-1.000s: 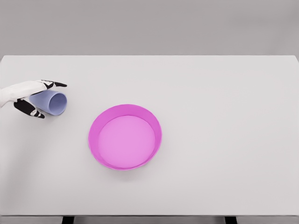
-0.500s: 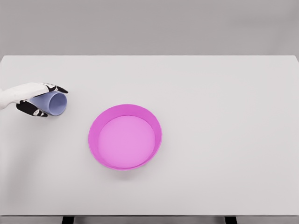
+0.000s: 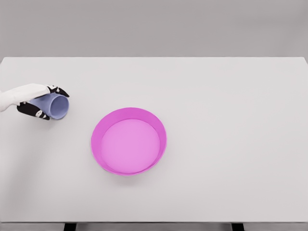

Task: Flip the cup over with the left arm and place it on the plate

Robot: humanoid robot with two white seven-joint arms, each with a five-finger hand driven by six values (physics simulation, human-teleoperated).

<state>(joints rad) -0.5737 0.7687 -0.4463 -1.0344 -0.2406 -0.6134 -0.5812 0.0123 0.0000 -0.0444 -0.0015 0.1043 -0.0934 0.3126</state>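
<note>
One hand shows, our left hand (image 3: 34, 99), at the table's (image 3: 216, 96) edge; its fingers have closed tighter around the cup (image 3: 54, 106), which lies sideways, mouth facing away from the palm; the plate (image 3: 129, 140) sits well beyond; we judge the grasp set, lifting next.

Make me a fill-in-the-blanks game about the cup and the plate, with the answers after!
1. The cup is lying on its ____.
2. The ____ hand has its fingers wrapped around the cup.
3. The plate is coloured ____.
4. The plate has ____ on it.

Answers: side; left; pink; nothing
</note>
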